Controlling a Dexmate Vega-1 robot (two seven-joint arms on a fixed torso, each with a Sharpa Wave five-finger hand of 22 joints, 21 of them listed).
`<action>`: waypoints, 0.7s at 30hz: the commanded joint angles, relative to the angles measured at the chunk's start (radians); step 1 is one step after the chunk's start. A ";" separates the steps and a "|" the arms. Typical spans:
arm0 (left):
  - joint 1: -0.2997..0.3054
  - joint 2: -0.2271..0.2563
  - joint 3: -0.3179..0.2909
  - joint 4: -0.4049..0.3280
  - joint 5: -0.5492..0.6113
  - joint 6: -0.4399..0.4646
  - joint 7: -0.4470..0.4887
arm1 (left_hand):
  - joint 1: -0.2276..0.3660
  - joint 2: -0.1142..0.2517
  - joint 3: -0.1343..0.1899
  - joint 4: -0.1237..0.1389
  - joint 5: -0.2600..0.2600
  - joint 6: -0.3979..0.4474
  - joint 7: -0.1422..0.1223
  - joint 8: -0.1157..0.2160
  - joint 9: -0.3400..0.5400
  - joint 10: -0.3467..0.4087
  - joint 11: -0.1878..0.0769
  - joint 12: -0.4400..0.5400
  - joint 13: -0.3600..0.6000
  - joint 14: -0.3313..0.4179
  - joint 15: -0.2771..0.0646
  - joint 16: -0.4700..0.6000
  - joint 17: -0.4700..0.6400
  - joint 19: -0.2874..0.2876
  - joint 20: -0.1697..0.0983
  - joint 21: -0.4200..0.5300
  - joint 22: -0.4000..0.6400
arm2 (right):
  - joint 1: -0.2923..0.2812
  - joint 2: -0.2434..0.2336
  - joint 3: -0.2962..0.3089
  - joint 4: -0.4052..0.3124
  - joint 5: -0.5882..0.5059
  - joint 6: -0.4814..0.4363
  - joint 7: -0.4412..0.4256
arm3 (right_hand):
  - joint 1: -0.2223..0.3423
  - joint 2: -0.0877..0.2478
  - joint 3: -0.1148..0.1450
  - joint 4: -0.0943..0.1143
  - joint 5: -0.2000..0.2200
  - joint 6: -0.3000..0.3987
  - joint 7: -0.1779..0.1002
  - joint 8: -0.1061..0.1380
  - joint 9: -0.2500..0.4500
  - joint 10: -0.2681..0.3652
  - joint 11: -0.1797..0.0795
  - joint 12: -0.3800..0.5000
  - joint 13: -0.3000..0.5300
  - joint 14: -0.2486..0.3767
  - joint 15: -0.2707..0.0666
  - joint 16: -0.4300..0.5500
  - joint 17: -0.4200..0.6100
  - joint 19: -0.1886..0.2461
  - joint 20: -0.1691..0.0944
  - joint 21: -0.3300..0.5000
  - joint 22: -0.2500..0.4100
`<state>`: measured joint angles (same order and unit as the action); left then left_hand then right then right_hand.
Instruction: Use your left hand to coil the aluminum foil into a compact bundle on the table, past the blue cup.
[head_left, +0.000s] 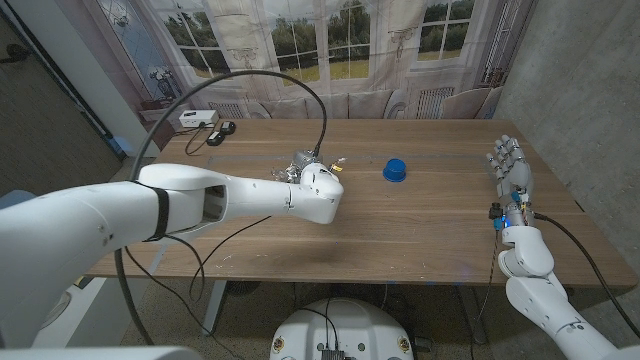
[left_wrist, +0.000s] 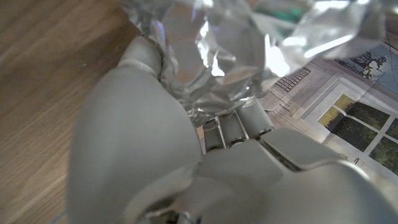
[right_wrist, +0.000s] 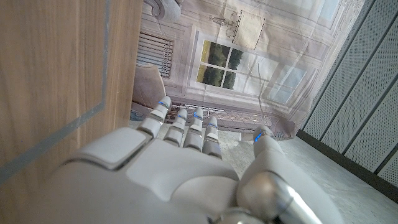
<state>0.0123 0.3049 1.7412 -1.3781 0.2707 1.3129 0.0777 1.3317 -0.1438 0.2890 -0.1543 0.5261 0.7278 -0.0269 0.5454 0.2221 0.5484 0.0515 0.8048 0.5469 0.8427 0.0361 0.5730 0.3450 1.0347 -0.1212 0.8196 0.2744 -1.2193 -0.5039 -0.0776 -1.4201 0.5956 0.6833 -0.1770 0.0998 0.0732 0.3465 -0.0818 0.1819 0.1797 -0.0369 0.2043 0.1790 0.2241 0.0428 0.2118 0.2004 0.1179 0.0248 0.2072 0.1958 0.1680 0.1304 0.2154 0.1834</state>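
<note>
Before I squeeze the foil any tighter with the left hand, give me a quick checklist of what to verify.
1. Left hand on the aluminum foil: ok, fingers wrap crumpled foil.
2. Foil compact: cannot tell, loose edges flare in the left wrist view.
3. Foil on the table: cannot tell, hand hides contact.
4. Blue cup apart from the hand: ok, upside down, to its right.
5. Right hand out of the way: ok, open at the table's right edge.

White arms, grey hands, black cables

aluminum foil (left_wrist: 211, 56) blurred, cropped, left hand (head_left: 318, 188) covering it
</note>
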 joint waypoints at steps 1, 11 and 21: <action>0.228 0.089 -0.186 0.008 0.231 -0.166 0.462 | 0.053 0.149 0.173 0.023 0.357 0.093 0.023 0.151 0.419 0.140 -0.117 0.035 0.270 0.338 -0.246 0.030 0.476 0.092 -0.098 0.132 0.143 | 0.008 -0.003 -0.002 0.011 0.007 -0.003 0.004 | -0.002 0.007 0.006 0.002 0.006 0.019 0.001 0.008 0.003 0.010 0.003 0.010 0.001 0.008 -0.001 0.004 0.000 0.007 -0.003 -0.001 0.003; 0.253 0.059 -0.162 0.102 0.403 -0.174 0.367 | -0.222 0.205 0.010 0.107 0.102 0.013 0.026 0.063 0.319 0.105 -0.144 0.000 0.242 0.283 -0.253 -0.012 0.499 0.047 -0.098 0.213 0.104 | 0.000 -0.005 0.009 0.001 -0.005 -0.002 -0.020 | -0.003 0.008 0.007 0.003 0.006 0.029 0.004 0.009 0.004 0.016 0.006 0.011 0.001 0.009 0.003 0.003 0.000 0.007 -0.003 -0.001 0.003; 0.200 0.134 -0.158 0.011 0.465 -0.338 0.064 | -0.036 0.215 0.116 -0.028 -0.236 -0.214 0.058 -0.207 0.172 -0.118 -0.069 -0.171 0.043 0.050 -0.259 -0.356 0.250 -0.179 -0.096 0.173 -0.064 | 0.009 -0.003 0.011 0.008 -0.011 -0.001 -0.025 | -0.004 0.008 0.007 0.003 0.006 0.032 0.003 0.006 0.004 0.019 0.008 0.009 0.002 0.018 0.005 0.006 0.000 0.010 -0.004 0.000 0.003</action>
<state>0.2304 0.3805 1.5949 -1.3170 0.6396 1.1230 0.3568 1.1724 -0.0111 0.3457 -0.2086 0.3244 0.5387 0.0166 0.3652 0.4063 0.4601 -0.0336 0.6636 0.6192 0.8559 -0.0276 0.2443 0.6067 0.9060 -0.1238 0.9944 0.2296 -1.2163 -0.5075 -0.0709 -1.4155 0.5924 0.6813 -0.1928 0.0958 0.0772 0.3464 -0.0818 0.1819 0.2039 -0.0304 0.2043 0.1790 0.2365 0.0553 0.2197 0.2004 0.1268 0.0337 0.2075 0.1958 0.1733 0.1250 0.2154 0.1834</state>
